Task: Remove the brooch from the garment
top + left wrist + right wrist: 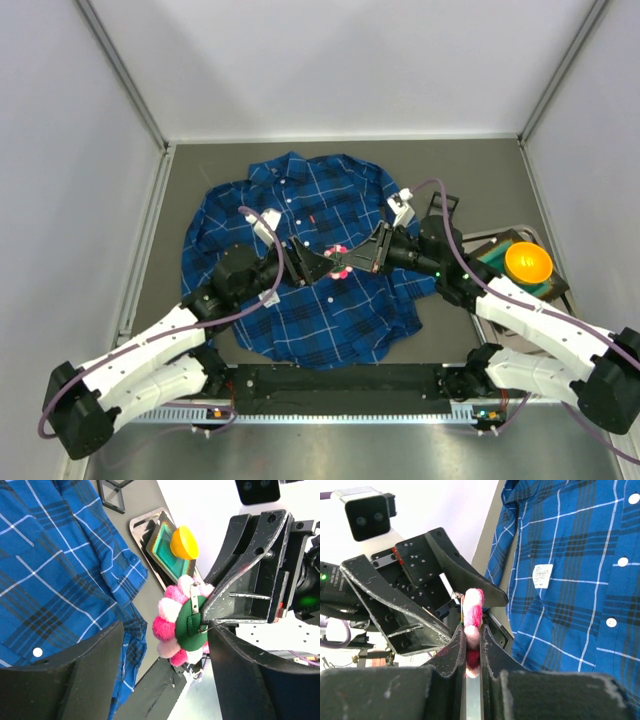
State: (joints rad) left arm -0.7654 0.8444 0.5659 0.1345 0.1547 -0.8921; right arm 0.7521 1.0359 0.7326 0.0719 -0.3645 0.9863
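Observation:
The brooch point(340, 258), a round cluster of pink, red and white pompoms on a green felt back point(192, 625) with a metal pin, is held in the air above the blue plaid garment point(300, 300). My right gripper point(472, 630) is shut on it, pinching it edge-on between both pads. My left gripper point(165, 645) is open, with its jaws wide on either side of the brooch and not touching it. In the top view the two grippers meet over the middle of the shirt, the left point(318, 265) facing the right point(362, 258). The shirt lies flat and spread below them.
An orange bowl point(528, 262) sits on a green pad in a metal tray point(495, 243) at the right of the table. A white printed tag point(542, 575) and white buttons point(622, 561) show on the shirt. Grey walls enclose the table on three sides.

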